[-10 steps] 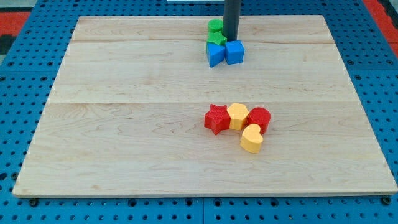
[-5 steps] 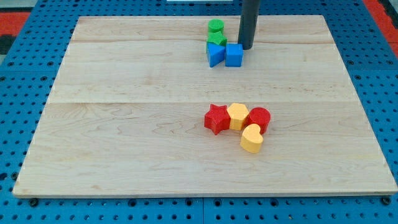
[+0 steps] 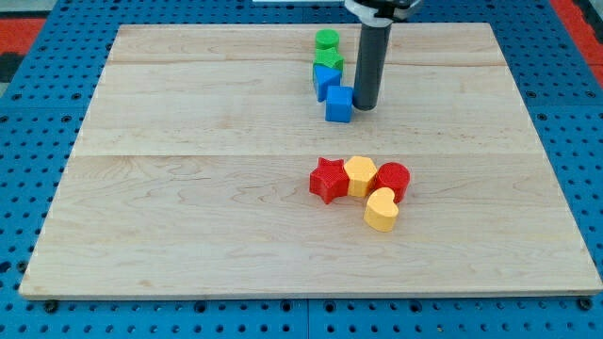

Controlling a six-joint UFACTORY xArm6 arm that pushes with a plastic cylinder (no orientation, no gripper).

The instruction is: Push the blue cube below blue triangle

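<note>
The blue cube [image 3: 339, 104] sits near the top middle of the wooden board [image 3: 188, 188], just below and slightly right of the blue triangle [image 3: 326, 79], touching it. My tip [image 3: 366, 105] is right beside the cube's right side, touching or almost touching it. Above the triangle stand a green star-like block [image 3: 329, 59] and a green cylinder [image 3: 327, 40], in a column.
A cluster lies right of the board's middle: a red star [image 3: 328, 179], a yellow hexagon-like block [image 3: 360, 175], a red cylinder [image 3: 392, 180] and a yellow heart [image 3: 381, 210]. Blue pegboard surrounds the board.
My tip moved from the view's top, right of the green blocks, down along the cube's right. The blue cube slid from beside the triangle's right down and left, to below it.
</note>
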